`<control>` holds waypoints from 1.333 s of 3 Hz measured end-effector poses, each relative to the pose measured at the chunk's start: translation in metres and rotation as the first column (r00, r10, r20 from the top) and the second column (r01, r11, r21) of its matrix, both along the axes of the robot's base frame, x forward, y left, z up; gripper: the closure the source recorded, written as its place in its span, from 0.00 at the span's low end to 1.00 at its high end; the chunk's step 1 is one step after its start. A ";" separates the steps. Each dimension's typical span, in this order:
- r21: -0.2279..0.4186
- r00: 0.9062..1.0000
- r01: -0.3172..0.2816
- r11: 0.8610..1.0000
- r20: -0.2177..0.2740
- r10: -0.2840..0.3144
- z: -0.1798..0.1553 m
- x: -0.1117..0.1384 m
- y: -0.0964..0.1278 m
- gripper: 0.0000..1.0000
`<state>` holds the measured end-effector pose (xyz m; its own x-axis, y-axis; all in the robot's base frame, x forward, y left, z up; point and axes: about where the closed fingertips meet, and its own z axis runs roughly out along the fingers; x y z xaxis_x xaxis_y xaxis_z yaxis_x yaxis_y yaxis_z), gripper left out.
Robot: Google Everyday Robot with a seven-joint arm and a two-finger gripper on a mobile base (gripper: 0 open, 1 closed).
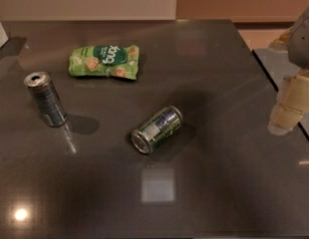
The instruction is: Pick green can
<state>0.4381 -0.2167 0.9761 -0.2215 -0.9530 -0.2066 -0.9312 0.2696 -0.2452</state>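
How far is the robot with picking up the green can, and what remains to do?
Done: nothing visible yet; the green can lies on its side on the dark table, untouched. In hand: the gripper hangs at the right edge of the view, well apart from the can. Left: reaching the can, gripping it and lifting it.

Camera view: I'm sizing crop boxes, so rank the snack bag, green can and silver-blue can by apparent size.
1. Green snack bag: largest.
2. Green can, lying on its side, and upright silver-blue can: look alike, so unranked.
The pincer sits at the right edge, apart from all three.
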 end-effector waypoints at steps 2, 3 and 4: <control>0.020 0.998 -0.067 0.998 -0.001 0.067 -0.004 0.012 0.013 0.00; 0.076 0.981 -0.191 0.979 -0.006 0.192 -0.017 0.027 0.043 0.00; 0.126 0.947 -0.318 0.940 -0.002 0.320 -0.029 0.038 0.079 0.00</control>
